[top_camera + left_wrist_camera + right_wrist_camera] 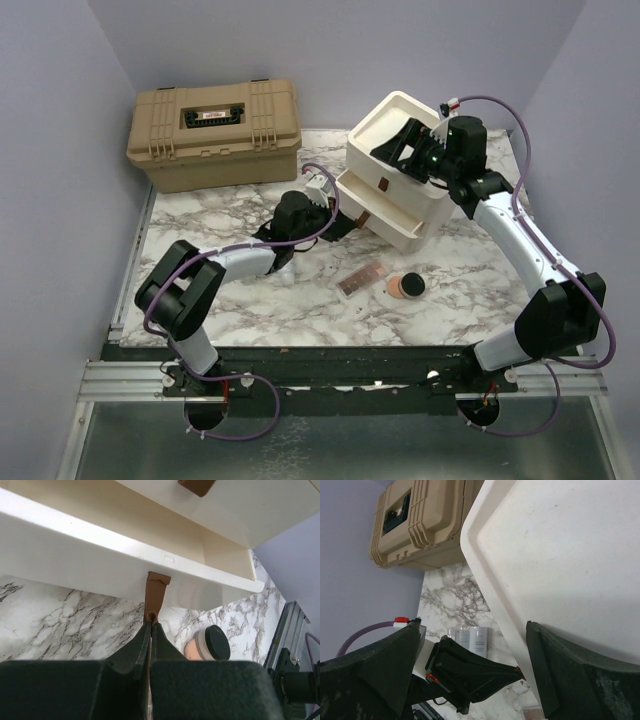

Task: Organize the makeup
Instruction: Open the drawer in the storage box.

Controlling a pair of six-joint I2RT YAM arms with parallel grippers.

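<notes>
We are looking first at the left gripper, low in the middle of the wrist view, with its fingers pressed together and pinching the brown pull tab that is hanging from the front lip of a drawer standing partly out of the cream drawer unit. In the upper left of the overhead view the tan toolbox is sitting shut on the marble table. Right of centre, the pink palette is lying flat on the marble in front of the unit, and the round black compact is lying just to its right, showing peach powder. Further up and right, the right gripper is hovering with its fingers spread wide over the unit's top, gripping nothing.
</notes>
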